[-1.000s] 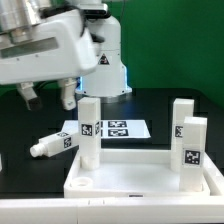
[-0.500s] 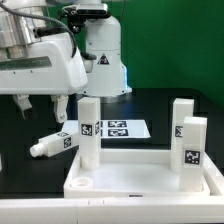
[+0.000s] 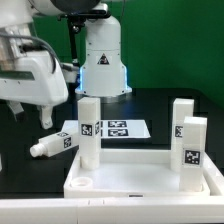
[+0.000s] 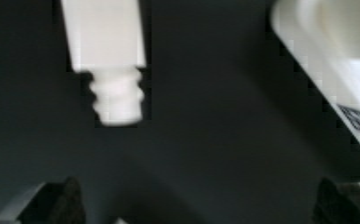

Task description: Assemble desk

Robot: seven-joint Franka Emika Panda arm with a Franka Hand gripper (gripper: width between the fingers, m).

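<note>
The white desk tabletop (image 3: 140,180) lies at the front with its rim up. Three white tagged legs stand upright in it: one at the far left (image 3: 89,135), two at the exterior view's right (image 3: 194,152) (image 3: 181,120). A fourth leg (image 3: 56,145) lies flat on the black table left of the tabletop. My gripper (image 3: 33,113) hangs above that loose leg, fingers spread and empty. In the wrist view the loose leg (image 4: 106,50) shows its threaded end, ahead of my open gripper (image 4: 202,203). The tabletop edge (image 4: 328,60) is at the side.
The marker board (image 3: 115,129) lies flat on the table behind the tabletop. The robot's white base (image 3: 102,60) stands at the back. A green wall closes the rear.
My arm has moved toward the exterior view's left and downward, coming over the lying leg. The legs and tabletop have not moved.
</note>
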